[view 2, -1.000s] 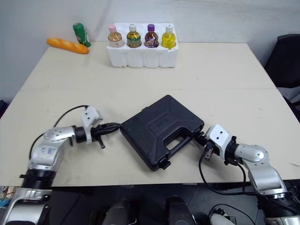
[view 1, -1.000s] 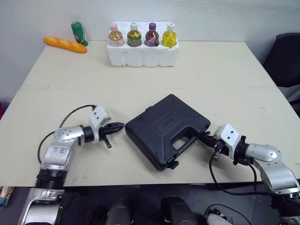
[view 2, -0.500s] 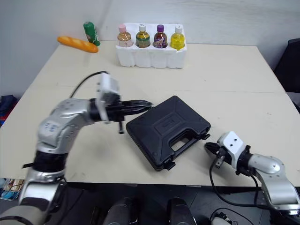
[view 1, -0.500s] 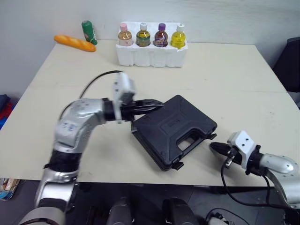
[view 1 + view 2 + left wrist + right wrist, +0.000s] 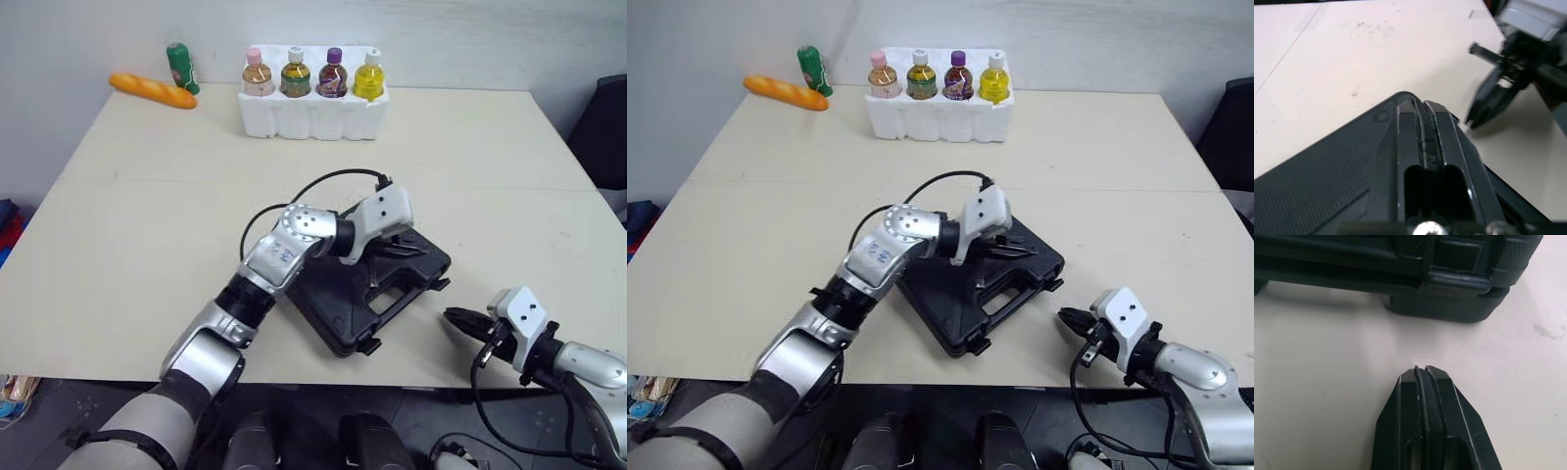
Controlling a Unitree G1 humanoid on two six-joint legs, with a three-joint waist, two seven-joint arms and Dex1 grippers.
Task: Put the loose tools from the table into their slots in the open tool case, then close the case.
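Swinging across from the left since a second ago, my left gripper (image 5: 419, 251) is now sitting pinched shut over the lid of the closed black tool case (image 5: 333, 311) lying on the bench (image 5: 147, 225). My right gripper (image 5: 457, 317), fingers also pressed together, is pointing at the case's latch edge from just beside it, not touching.

One tool case (image 5: 335, 309), one foam tray (image 5: 313, 114), four drink bottles (image 5: 296, 78), one green bottle (image 5: 177, 67), one baguette (image 5: 152, 90).

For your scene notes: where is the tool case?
Left eye view: the tool case lies near the table's front edge, under the left gripper, right gripper to its right.
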